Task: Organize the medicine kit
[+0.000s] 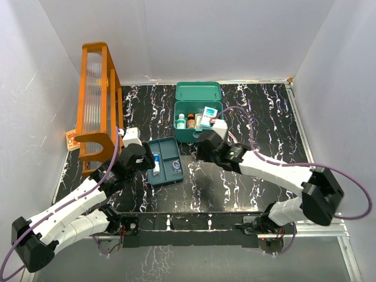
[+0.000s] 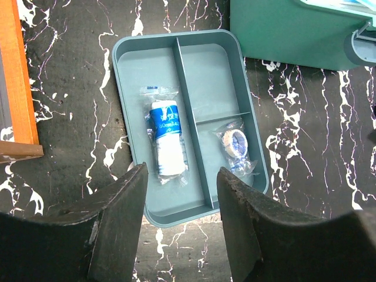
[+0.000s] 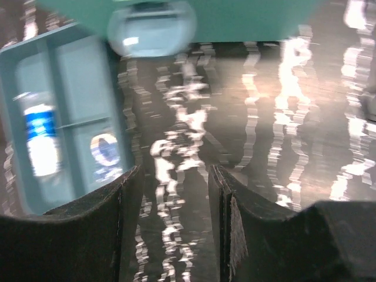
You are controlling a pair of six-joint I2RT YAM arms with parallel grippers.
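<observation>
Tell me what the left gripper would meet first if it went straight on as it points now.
The left gripper would probably meet the near rim of the divided tray first, with the wrapped bandage roll just beyond; depth is unclear.

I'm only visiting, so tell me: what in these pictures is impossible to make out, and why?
Top view: labels on the bottles in the medicine kit are too small to read.
Top view: the orange rack hides part of a small card beside it.
Left wrist view: the top edge cuts off the kit, so its inside is unseen.
Right wrist view: blur smears the divided tray and the wrapped roll in it.
</observation>
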